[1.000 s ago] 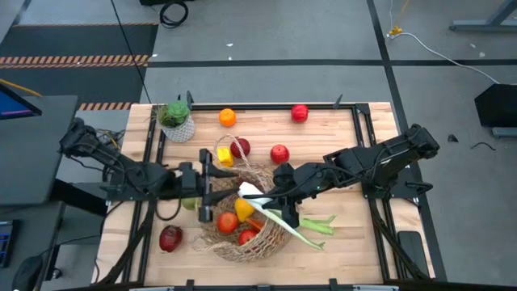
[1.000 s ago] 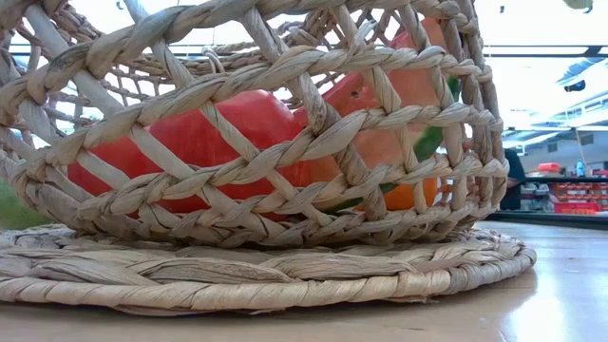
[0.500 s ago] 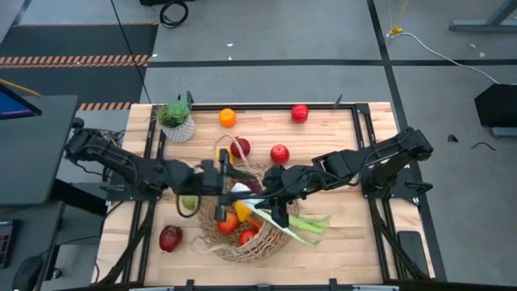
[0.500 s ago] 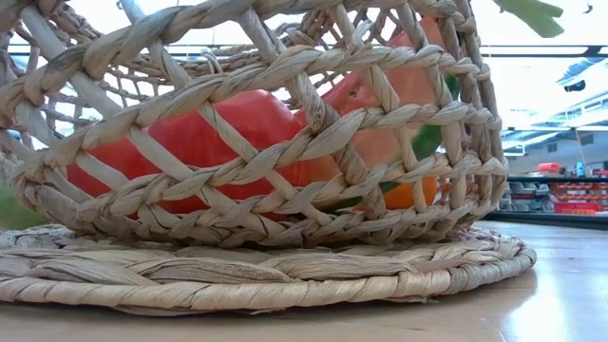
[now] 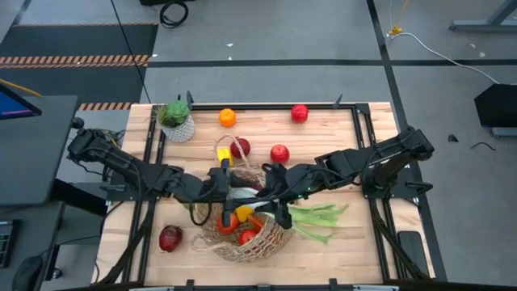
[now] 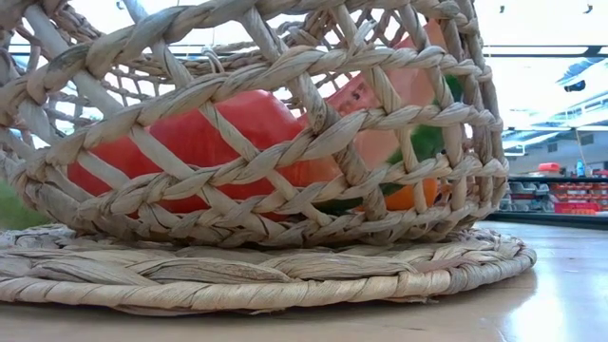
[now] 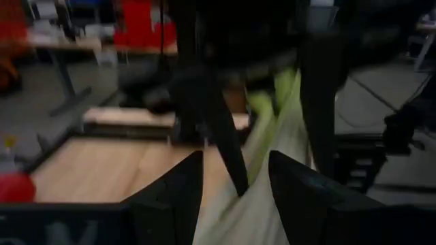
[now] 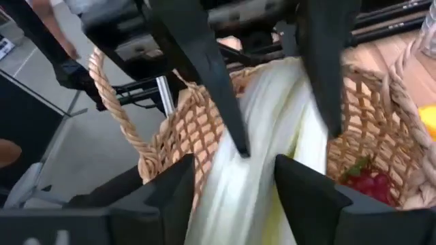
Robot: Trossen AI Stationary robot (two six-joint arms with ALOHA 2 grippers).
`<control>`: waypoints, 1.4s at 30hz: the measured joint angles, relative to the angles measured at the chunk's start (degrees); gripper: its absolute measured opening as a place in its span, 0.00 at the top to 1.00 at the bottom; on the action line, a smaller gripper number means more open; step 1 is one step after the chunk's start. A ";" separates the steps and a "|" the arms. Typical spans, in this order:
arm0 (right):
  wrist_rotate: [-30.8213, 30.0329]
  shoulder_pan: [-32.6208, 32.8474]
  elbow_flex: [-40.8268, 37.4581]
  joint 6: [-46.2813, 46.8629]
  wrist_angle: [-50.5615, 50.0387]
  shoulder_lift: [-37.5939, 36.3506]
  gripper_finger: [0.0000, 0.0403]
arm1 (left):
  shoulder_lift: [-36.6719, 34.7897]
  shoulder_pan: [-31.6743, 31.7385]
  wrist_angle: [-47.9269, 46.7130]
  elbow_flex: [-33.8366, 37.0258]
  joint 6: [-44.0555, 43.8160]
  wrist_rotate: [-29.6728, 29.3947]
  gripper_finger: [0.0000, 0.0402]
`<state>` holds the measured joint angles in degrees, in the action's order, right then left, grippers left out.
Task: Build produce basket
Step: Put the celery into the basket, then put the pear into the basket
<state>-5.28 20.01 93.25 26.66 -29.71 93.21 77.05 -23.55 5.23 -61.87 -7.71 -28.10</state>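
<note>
- The basket (image 5: 242,222) sits at 6 o'clock on the tabletop (image 5: 355,242), already partly filled.
- The right claw (image 5: 271,200) is opening around the leek (image 5: 311,217), so its white end goes in.
- The left claw (image 5: 224,187) appears to grip that white end, probably to guide it.

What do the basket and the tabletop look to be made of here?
The basket looks like woven natural fibre, wicker or twisted straw: tan, matte, flat braided strands in an open lattice on a coiled base. The tabletop looks like light wood, butcher-block style, with narrow parallel strips showing and a smooth, slightly glossy finish in the low view.
</note>
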 joint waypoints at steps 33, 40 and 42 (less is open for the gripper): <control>-4.27 3.32 0.26 -0.67 -12.17 -0.33 0.33 | 0.18 -10.46 -14.20 0.39 -11.18 -5.21 0.57; -7.62 4.92 0.20 -1.19 -12.43 0.35 0.33 | 0.18 -11.46 -14.15 0.39 -10.77 -5.19 0.57; -11.16 5.80 0.20 -1.32 -13.47 0.51 0.34 | 0.18 -12.10 -14.07 0.39 -9.37 -5.24 0.57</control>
<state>-16.44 25.81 93.45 25.34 -43.18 93.72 77.23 -35.64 -8.83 -61.47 -17.08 -33.34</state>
